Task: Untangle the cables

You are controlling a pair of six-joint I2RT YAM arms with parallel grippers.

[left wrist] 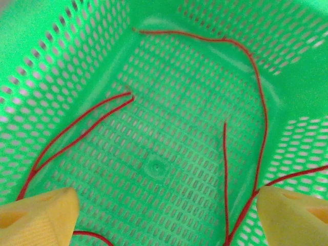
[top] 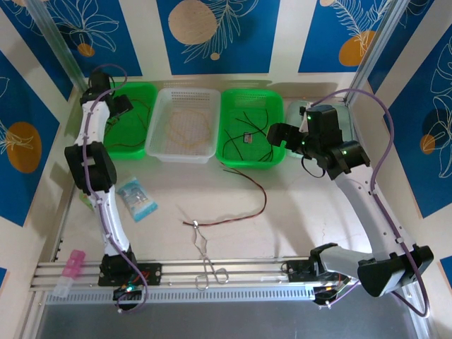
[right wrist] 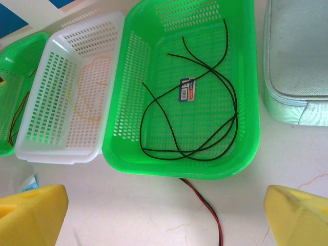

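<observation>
Small printed tag [right wrist: 187, 89] in green basket [right wrist: 249, 102]: text too small, unreadable.

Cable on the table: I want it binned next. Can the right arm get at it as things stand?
Probably yes. The right gripper hangs open high above the table; the cable lies on bare table in front of the green basket with nothing over it.

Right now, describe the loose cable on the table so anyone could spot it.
Find the right-hand green basket in the far row. Just before it, a thin red-and-dark cable curves across the tabletop toward the forceps. It alone lies outside any basket.
</observation>
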